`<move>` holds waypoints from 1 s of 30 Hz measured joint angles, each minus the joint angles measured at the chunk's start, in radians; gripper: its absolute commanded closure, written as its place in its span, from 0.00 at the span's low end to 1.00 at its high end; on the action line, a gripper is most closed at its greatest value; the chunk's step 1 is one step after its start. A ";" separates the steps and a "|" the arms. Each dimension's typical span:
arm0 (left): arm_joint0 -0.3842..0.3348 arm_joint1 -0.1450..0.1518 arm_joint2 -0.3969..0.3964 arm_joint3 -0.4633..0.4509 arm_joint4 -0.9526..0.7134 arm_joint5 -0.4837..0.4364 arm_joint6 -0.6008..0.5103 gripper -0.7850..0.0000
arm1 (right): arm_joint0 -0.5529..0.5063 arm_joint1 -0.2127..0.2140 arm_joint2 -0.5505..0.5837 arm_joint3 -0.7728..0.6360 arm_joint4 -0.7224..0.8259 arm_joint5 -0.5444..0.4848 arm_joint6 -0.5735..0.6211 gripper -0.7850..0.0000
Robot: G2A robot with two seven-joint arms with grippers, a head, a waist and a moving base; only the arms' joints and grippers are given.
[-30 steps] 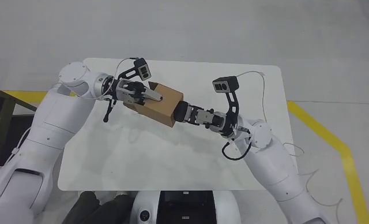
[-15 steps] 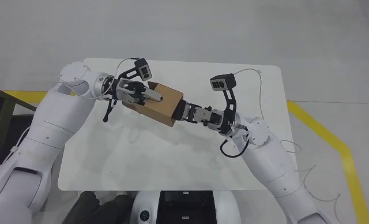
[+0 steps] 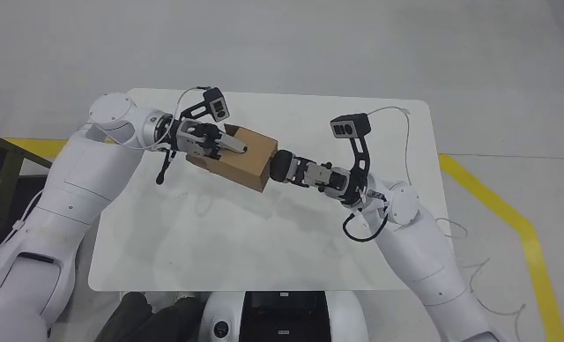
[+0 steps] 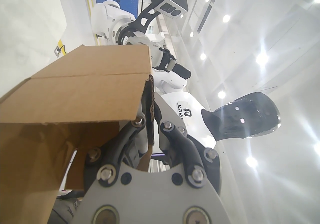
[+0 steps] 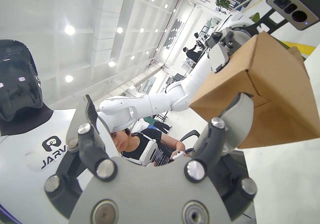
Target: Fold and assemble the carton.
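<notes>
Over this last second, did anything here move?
Barely. The right tool shifted slightly at the end of the carton, its arm swinging a little outward. The left tool stays shut on the carton's wall, and the carton keeps its place over the table.

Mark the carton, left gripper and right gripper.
carton (image 3: pixel 251 161), top view, on its upper brown face.
left gripper (image 4: pixel 149 120), left wrist view, between the fingertips pinching the carton wall.
right gripper (image 3: pixel 277 167), top view, between the fingertips at the carton's end.
</notes>
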 measured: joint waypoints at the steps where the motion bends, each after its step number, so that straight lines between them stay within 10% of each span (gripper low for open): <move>1: -0.006 0.002 0.004 -0.002 0.012 -0.002 0.000 1.00 | -0.008 0.002 0.009 -0.007 -0.004 0.002 -0.002 0.00; 18: -0.153 0.053 0.150 -0.021 0.208 -0.108 0.000 1.00 | -0.113 0.048 0.165 -0.073 -0.202 0.060 -0.019 0.00; 30: -0.223 0.081 0.290 -0.038 0.041 -0.090 0.000 1.00 | -0.142 0.071 0.203 -0.091 -0.321 0.070 0.022 0.00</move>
